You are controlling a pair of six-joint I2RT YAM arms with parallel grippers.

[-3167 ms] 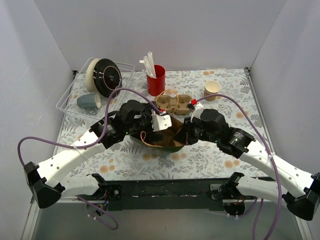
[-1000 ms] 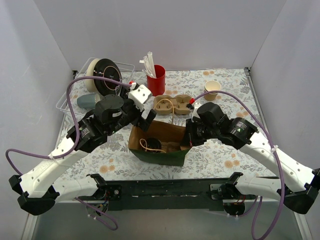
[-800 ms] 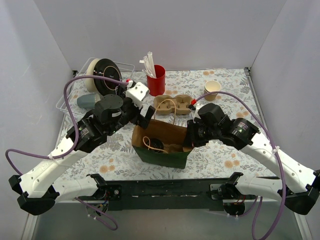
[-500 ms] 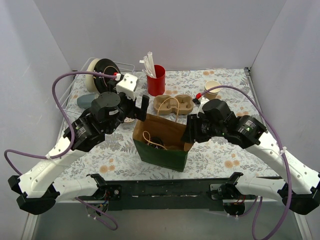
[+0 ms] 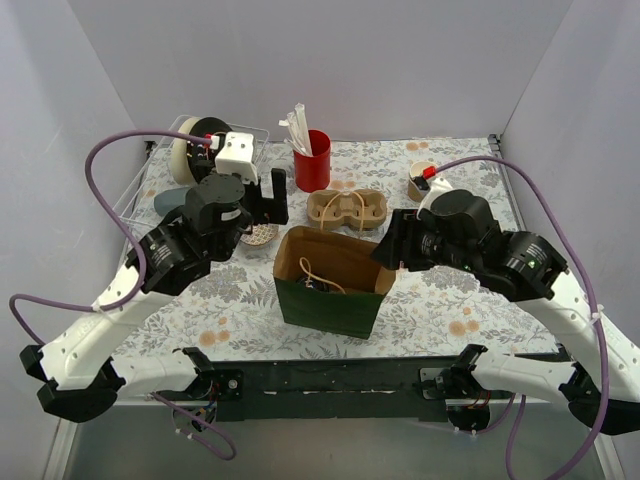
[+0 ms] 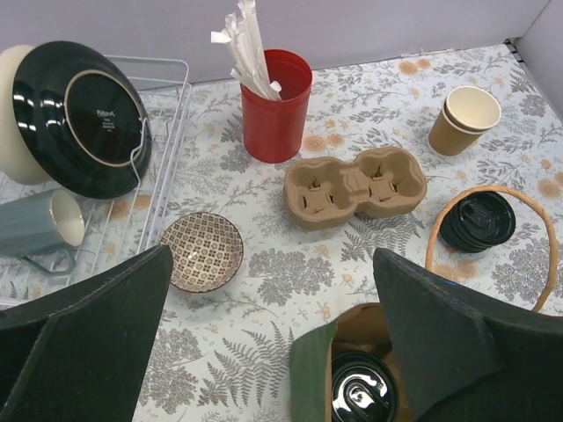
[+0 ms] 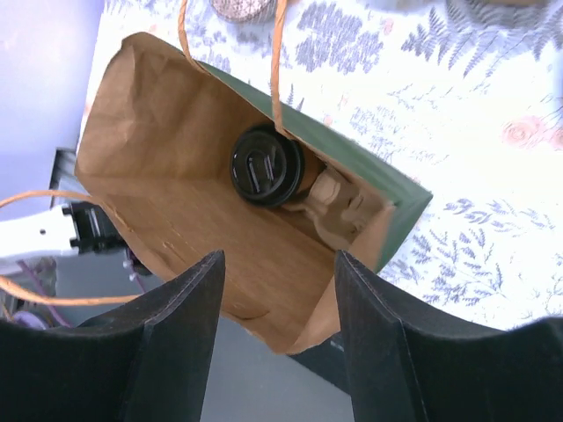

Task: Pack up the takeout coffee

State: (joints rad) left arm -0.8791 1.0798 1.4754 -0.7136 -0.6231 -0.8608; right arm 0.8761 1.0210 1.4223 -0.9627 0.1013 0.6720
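Observation:
The takeout coffee [image 7: 266, 164] stands inside the green paper bag [image 5: 330, 300]; only its round black lid [image 6: 363, 389] shows from above. A piece of moulded brown card lies beside it in the bag. My right gripper [image 7: 280, 259] hangs open above the bag's right rim, with nothing between its fingers; in the top view my right gripper [image 5: 388, 252] is just right of the bag's mouth. My left gripper [image 6: 273, 264] is wide open and empty, raised behind and left of the bag [image 6: 339, 352], and it shows in the top view as my left gripper [image 5: 265, 200].
Behind the bag are a cardboard cup carrier [image 6: 354, 185], a red cup of straws [image 6: 275, 105], a lidless tan paper cup [image 6: 464, 119] and a stack of black lids [image 6: 477, 220]. A patterned bowl [image 6: 202, 251] sits left, by a wire rack [image 6: 167, 132] holding plates and a grey-blue mug [image 6: 40, 224].
My right gripper has opened and let go of the bag's rim, then lifted away. My left arm has risen and drawn back to the left. The bag now stands upright.

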